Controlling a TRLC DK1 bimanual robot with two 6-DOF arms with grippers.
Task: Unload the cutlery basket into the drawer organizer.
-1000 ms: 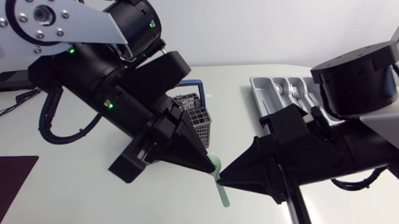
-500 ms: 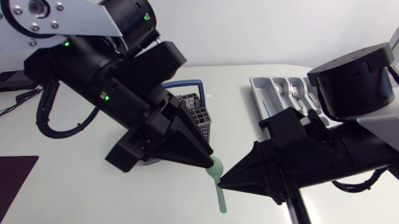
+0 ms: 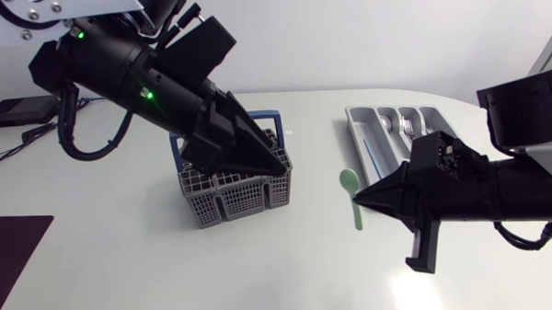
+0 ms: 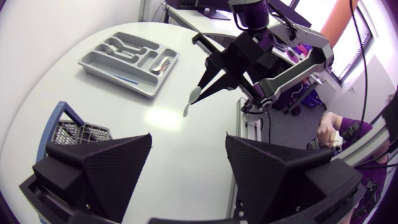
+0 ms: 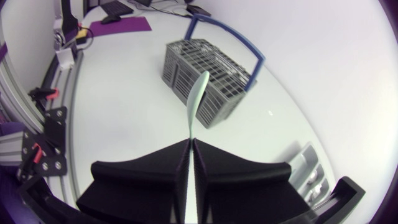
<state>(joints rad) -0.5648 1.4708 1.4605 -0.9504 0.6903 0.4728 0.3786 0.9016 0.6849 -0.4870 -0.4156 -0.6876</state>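
Note:
A light green spoon hangs above the table between basket and organizer, and my right gripper is shut on its handle. In the right wrist view the spoon sticks out ahead of the closed fingers, pointing at the basket. The grey cutlery basket has a blue handle. My left gripper hovers over the basket's right side, open and empty. From there I see the spoon in the right gripper. The grey drawer organizer lies at the back right.
Forks and other cutlery lie in the organizer's compartments. A dark purple mat covers the table's front left corner, and a black box with cables sits at the far left. Bare tabletop stretches between basket and organizer.
My left gripper has opened, let go of the spoon and pulled back up over the basket. The right gripper has carried the spoon to the right, toward the organizer.

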